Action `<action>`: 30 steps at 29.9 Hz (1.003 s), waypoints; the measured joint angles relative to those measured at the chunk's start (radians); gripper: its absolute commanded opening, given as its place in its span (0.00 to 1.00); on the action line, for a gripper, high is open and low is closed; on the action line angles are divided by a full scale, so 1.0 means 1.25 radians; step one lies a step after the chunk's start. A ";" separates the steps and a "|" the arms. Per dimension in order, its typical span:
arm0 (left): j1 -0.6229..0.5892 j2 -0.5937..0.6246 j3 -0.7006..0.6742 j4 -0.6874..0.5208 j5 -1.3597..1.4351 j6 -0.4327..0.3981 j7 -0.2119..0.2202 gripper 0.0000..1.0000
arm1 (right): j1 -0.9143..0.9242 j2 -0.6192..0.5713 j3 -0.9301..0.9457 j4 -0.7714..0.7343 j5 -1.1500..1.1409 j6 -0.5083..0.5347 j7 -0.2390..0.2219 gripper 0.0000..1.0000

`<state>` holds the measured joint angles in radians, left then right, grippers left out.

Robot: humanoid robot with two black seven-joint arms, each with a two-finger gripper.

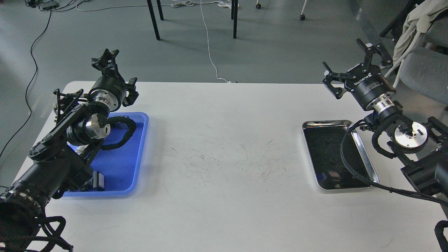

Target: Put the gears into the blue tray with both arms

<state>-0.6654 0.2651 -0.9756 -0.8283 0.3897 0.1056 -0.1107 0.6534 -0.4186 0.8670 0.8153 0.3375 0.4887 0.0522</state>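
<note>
The blue tray lies at the table's left end, its left half covered by my left arm. My left gripper is raised above the tray's far edge, open and empty. On the right, a shiny steel tray holds two tiny dark round gears, faint against the dark reflection. My right gripper hangs beyond the steel tray's far right corner, fingers spread wide open with nothing in them. I cannot tell whether any gear lies in the blue tray.
The white table has faint scuff marks across its middle. A cable from my right arm loops over the steel tray's right side. A chair with cloth stands off the table's right edge; table legs and floor cables lie beyond.
</note>
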 measured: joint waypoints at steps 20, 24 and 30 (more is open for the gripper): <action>0.007 0.009 0.000 0.029 0.001 -0.006 0.001 0.98 | -0.005 0.021 -0.010 -0.002 -0.001 0.000 -0.001 0.99; 0.015 0.028 0.000 0.030 -0.003 -0.016 0.006 0.98 | -0.009 0.022 -0.012 -0.005 -0.002 0.000 -0.001 0.99; 0.027 0.050 0.001 0.031 0.002 -0.038 0.009 0.98 | -0.009 0.021 -0.021 0.004 -0.004 0.000 -0.001 0.99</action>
<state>-0.6316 0.3279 -0.9740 -0.7894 0.3927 0.0580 -0.0996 0.6426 -0.3922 0.8410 0.8207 0.3329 0.4887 0.0506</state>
